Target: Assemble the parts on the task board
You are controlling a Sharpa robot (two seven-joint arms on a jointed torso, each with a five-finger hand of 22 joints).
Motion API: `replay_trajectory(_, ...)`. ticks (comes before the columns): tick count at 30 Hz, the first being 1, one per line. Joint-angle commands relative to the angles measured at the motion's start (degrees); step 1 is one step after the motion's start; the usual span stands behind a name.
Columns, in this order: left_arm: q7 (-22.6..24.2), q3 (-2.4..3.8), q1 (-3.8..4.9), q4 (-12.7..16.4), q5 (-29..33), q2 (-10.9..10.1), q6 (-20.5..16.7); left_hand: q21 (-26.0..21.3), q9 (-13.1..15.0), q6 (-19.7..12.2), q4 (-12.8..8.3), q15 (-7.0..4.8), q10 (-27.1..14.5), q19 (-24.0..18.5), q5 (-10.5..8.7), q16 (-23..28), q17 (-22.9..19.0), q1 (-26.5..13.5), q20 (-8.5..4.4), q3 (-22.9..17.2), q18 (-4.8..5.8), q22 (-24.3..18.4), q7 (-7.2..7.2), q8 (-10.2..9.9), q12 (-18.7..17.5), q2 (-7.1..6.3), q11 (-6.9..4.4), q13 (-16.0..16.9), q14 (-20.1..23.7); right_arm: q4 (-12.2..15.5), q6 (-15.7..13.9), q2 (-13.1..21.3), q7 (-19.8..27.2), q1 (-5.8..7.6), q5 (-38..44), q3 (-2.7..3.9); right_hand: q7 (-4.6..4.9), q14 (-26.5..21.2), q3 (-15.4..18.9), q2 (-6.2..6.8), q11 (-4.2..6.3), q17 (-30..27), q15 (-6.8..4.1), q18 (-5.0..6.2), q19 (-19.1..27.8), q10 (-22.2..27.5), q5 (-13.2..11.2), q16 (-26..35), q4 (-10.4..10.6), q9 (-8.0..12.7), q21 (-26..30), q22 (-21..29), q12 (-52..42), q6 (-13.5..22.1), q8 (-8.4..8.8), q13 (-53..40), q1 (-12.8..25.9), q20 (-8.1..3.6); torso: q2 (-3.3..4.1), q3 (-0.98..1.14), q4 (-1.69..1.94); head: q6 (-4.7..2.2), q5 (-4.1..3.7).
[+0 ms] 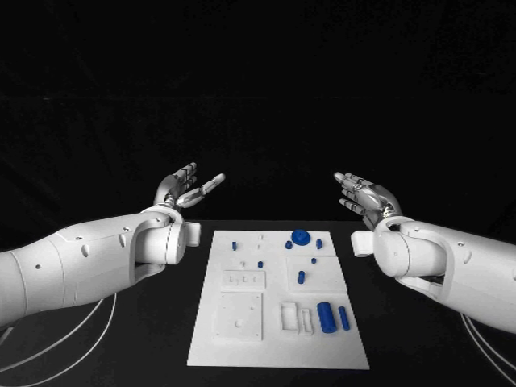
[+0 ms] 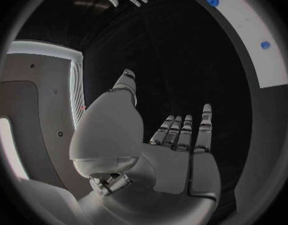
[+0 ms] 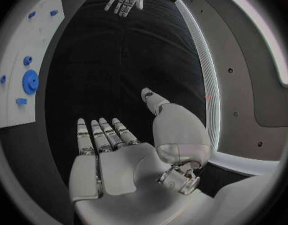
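The white task board point(image 1: 249, 339) lies flat in the middle of the black table. Several blue parts lie on it: a round disc point(image 1: 300, 236) near its far edge, small pegs point(image 1: 301, 276) in the middle, and two longer cylinders point(image 1: 326, 317) near the front right. My left hand point(image 1: 186, 190) is raised beyond the board's far left corner, open, holding nothing point(image 2: 175, 150). My right hand point(image 1: 366, 196) is raised beyond the far right corner, open and empty too point(image 3: 119, 155). The board's edge with blue parts point(image 3: 29, 80) shows in the right wrist view.
The board has moulded white sockets and recesses point(image 1: 242, 314) on its near left half. Black table point(image 1: 153, 339) surrounds the board on both sides. Thin cables point(image 1: 78, 334) hang beneath each arm near the table's front corners.
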State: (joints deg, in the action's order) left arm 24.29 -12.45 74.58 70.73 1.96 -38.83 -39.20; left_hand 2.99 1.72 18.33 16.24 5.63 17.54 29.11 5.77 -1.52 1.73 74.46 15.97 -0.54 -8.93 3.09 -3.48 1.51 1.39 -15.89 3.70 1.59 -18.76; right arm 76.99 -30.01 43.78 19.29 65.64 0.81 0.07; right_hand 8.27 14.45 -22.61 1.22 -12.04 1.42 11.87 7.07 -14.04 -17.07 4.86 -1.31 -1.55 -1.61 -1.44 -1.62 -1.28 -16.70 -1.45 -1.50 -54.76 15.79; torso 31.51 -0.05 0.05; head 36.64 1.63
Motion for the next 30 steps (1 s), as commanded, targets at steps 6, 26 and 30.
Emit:
replay_trajectory(6, -3.1, -1.31, 1.79, -2.52, 1.61, 0.95, 4.8, 0.72, 0.24, 2.82, 0.81, 1.09, 5.98, 2.85, 0.34, -0.62, 0.39, 3.23, 0.64, -2.02, -0.59, 0.36, -1.18, 0.45, 0.61, 1.55, 1.94, 0.39, -5.56, -5.51, 19.04, -0.49, -11.38, 2.26, 3.27, 0.08, 3.34, 6.4, 13.55, -6.49, -0.56, 0.53, 0.7, 1.09, -5.23, -7.94, -2.2, -0.75, -4.94, -0.56, -0.92, -0.56, -0.85, -6.32, -0.9, -0.53, -18.66, 0.41, 0.01, 0.0, 0.01, 0.01, 0.01)
replay_trajectory(26, -4.95, -0.99, 2.16, 2.03, -1.42, -2.87, 15.42, 13.93, 1.62, 31.62, -18.43, 1.56, 41.51, 26.45, 1.93, -2.35, 2.12, 7.01, -9.69, -2.94, 3.92, 4.5, -6.38, 1.95, 2.08, 14.31, 5.28, 1.75, -47.28, -10.41, 18.24, -3.41, -12.26, 2.88, 55.84, 0.57, -0.93, 70.0, 12.27, 0.29, 6.89, 11.53, -11.35, 0.31, -60.44, -50.52, 18.87, -6.57, -14.75, -2.08, -15.22, -5.14, -2.08, -44.53, -2.17, -1.92, -16.09, -15.52, 1.36, 0.08, 0.03, -1.5, 0.52)
replay_trajectory(30, -5.11, -0.88, 2.86, 4.81, -2.03, -4.49, 17.14, 14.77, 1.61, 31.63, -19.4, 1.56, 41.14, 25.96, 1.45, -2.36, 2.12, 7.25, -9.67, -2.37, 3.92, 4.54, -6.38, 1.94, 2.06, 14.16, 5.37, 1.74, -47.36, -9.94, 18.56, -4.03, -13.99, 2.99, 64.59, 1.16, -1.04, 69.56, 11.87, 1.36, 7.36, 30.71, -12.8, 1.59, -67.21, -51.56, 20.28, -29.87, -14.39, -2.11, -23.46, -10.3, -2.14, -44.62, -2.22, -1.98, -15.12, -17.04, 2.36, 0.1, 0.36, -1.86, 0.34)
